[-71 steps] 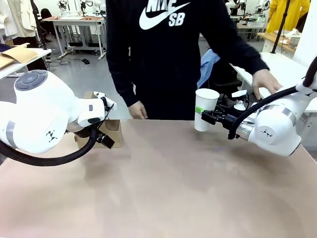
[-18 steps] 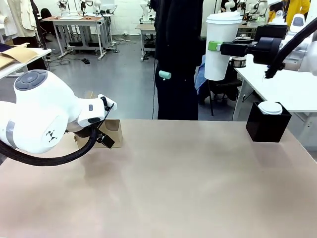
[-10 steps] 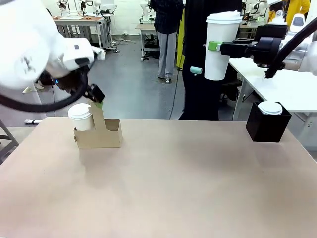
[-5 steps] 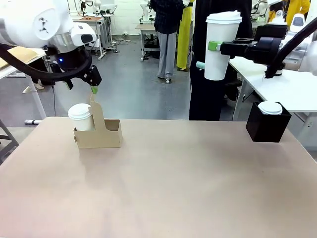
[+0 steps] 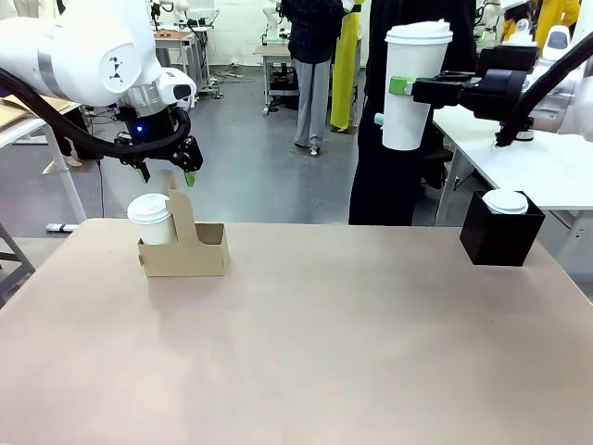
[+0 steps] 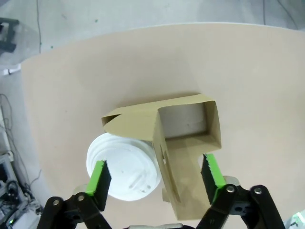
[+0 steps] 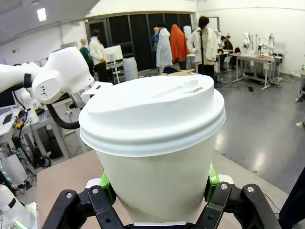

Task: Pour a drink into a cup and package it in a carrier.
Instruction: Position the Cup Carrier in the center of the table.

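Table (image 5: 324,352): carrier (image 5: 190,255) handle upright; cup (image 5: 408,102) aloft, vertical.

Big open lab hall. A smooth grey floor (image 5: 250,139) ran back to a white far wall (image 5: 236,19). White workbenches (image 5: 274,51) on metal legs stood at the back, and another white table (image 5: 528,171) ran along the right side. The near table (image 5: 324,352) had a plain tan top. A person in a dark checked shirt (image 5: 313,37) stood in the aisle. In the right wrist view there were dark window panels (image 7: 138,38), a lit ceiling lamp (image 7: 41,14) and a white side wall (image 7: 248,21). Cables (image 6: 9,143) lay on the floor by the table edge.
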You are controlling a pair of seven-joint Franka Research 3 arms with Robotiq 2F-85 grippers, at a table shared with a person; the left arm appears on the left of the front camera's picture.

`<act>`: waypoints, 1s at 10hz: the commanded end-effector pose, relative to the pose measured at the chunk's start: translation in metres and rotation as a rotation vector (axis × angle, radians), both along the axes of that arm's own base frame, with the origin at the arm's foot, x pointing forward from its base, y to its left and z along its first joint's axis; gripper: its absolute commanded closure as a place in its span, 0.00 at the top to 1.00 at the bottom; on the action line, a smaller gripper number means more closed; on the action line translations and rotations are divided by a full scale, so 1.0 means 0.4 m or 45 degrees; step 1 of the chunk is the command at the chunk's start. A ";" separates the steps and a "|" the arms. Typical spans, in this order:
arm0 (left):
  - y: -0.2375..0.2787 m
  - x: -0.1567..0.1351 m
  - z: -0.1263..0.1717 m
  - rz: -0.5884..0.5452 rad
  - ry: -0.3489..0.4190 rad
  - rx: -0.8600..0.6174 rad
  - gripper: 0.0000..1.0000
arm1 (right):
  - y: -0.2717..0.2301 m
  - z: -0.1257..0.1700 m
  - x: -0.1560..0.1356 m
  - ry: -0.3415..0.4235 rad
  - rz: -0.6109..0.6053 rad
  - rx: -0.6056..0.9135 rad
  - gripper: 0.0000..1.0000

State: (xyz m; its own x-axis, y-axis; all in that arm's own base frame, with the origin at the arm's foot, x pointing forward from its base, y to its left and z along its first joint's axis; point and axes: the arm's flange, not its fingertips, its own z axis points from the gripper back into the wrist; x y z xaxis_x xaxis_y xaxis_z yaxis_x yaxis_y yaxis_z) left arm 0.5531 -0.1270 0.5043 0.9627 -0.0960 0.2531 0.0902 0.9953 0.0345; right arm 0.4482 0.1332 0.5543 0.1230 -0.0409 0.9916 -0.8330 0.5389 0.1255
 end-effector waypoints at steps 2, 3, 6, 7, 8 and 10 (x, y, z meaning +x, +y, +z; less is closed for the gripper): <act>0.001 0.012 0.009 0.042 0.047 -0.005 0.00 | 0.004 0.009 0.000 -0.014 0.007 0.005 0.80; -0.004 0.009 0.010 0.048 0.054 -0.007 0.00 | 0.004 0.009 0.000 -0.014 0.007 0.005 0.80; -0.005 0.007 0.011 0.049 0.068 -0.020 0.05 | 0.004 0.009 0.000 -0.014 0.007 0.005 0.80; -0.005 0.010 0.005 0.028 0.073 -0.031 0.00 | 0.004 0.009 0.000 -0.014 0.007 0.005 0.80; -0.006 0.012 0.000 0.031 0.082 -0.033 0.00 | 0.004 0.009 0.000 -0.014 0.007 0.005 0.80; -0.008 0.013 -0.009 0.024 0.062 -0.033 0.00 | 0.004 0.009 0.000 -0.014 0.007 0.005 0.80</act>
State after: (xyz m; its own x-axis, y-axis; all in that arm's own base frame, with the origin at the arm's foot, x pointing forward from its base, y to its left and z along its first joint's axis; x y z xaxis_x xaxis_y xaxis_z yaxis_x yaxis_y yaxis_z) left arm 0.5551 -0.1301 0.5011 0.9754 -0.0748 0.2075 0.0724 0.9972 0.0190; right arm 0.4482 0.1332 0.5543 0.1230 -0.0409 0.9916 -0.8330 0.5389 0.1256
